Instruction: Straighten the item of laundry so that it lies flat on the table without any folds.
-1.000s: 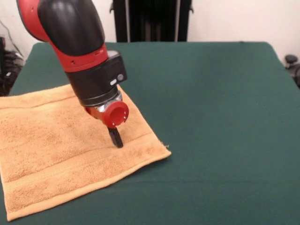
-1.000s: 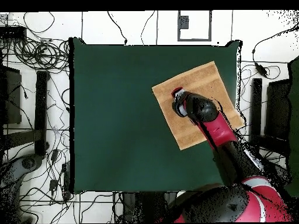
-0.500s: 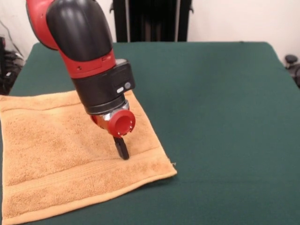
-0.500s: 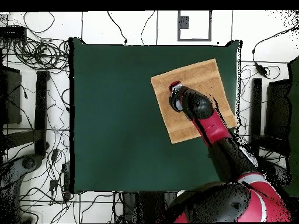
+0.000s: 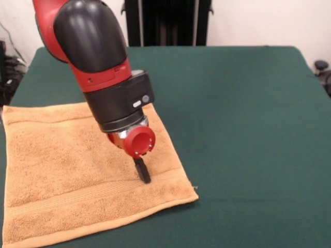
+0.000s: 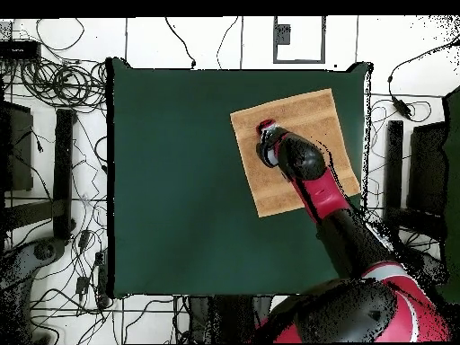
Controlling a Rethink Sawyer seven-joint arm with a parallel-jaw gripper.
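Pincer (image 5: 142,170) pressing down on towel (image 5: 62,170), closed on nothing. Risk: dragging could bunch cloth ahead of tip, making new folds.

Towel at the counter's left front, end effector on it

In the front view the towel (image 5: 67,170) lies flat on the counter (image 5: 243,129), toward its left near corner; the end effector (image 5: 142,170) presses the towel near its right front corner.

Dark green table (image 5: 248,103), tan towel (image 5: 57,175) spread flat on it (w/ border band), near one corner
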